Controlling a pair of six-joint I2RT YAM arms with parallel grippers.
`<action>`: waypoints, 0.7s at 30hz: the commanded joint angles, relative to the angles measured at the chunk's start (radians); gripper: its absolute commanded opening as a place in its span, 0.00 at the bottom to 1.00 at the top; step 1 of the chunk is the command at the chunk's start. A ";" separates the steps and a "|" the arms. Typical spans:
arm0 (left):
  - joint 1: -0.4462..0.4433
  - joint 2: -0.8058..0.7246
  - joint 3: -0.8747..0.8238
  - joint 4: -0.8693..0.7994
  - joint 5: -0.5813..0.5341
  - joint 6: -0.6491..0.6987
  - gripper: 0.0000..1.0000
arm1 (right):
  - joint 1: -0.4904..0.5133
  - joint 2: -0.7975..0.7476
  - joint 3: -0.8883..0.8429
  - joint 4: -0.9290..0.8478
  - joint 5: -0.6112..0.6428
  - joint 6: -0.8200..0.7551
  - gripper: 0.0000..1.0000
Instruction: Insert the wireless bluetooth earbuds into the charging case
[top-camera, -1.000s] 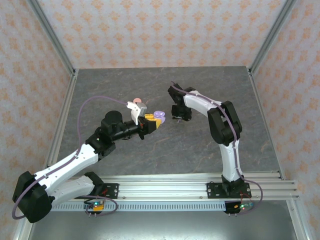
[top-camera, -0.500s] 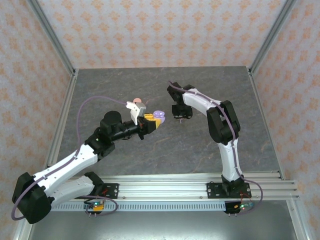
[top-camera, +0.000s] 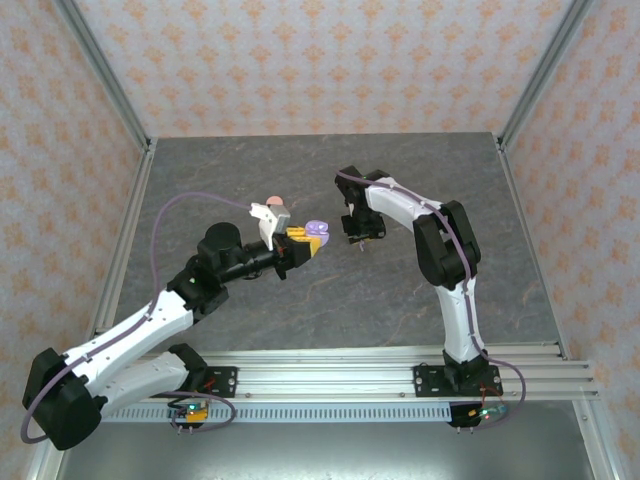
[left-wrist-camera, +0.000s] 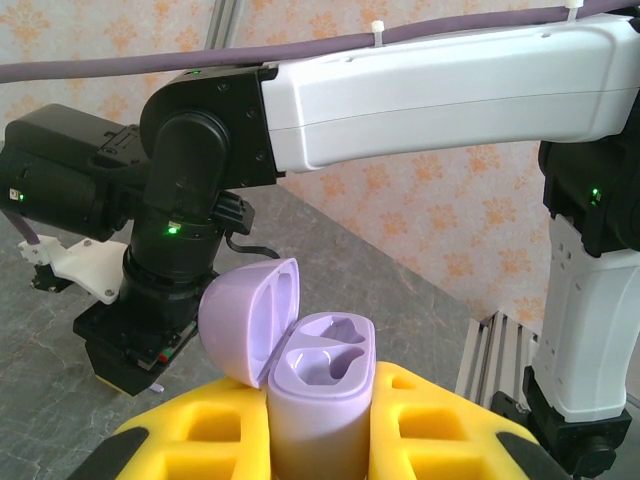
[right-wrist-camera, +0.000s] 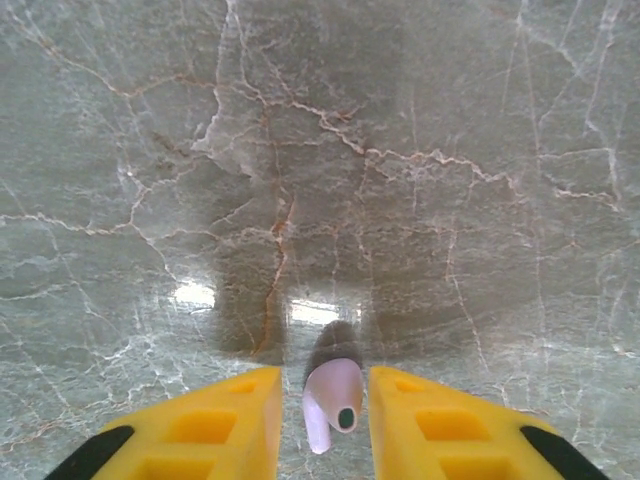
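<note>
My left gripper (top-camera: 305, 241) is shut on the lilac charging case (left-wrist-camera: 320, 400), which it holds upright above the table. The case's lid (left-wrist-camera: 248, 318) is swung open to the left, and both sockets are empty. In the top view the case (top-camera: 318, 233) sits just left of my right gripper (top-camera: 357, 243). That gripper (right-wrist-camera: 323, 388) points down at the table. A lilac earbud (right-wrist-camera: 338, 385) lies on the surface between its yellow fingers (right-wrist-camera: 240, 410), with a small gap on each side. The jaws stand a little open around it.
A salmon-pink round object (top-camera: 276, 203) lies on the grey marble table (top-camera: 250, 170) behind my left wrist. The right arm's white link (left-wrist-camera: 450, 90) and black wrist (left-wrist-camera: 180, 240) are close behind the held case. Aluminium frame rails (top-camera: 380, 365) run along the near edge.
The right gripper has turned a little, staying almost in place. The left arm and the case have barely moved.
</note>
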 joint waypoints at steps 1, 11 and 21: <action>-0.007 -0.032 0.019 -0.010 -0.014 0.011 0.18 | -0.011 -0.024 0.012 -0.045 -0.016 -0.009 0.30; -0.008 -0.044 0.013 -0.012 -0.017 0.013 0.18 | -0.016 0.002 0.028 -0.082 -0.012 -0.017 0.28; -0.009 -0.043 0.013 -0.009 -0.016 0.012 0.18 | -0.018 0.021 0.046 -0.063 -0.034 0.002 0.27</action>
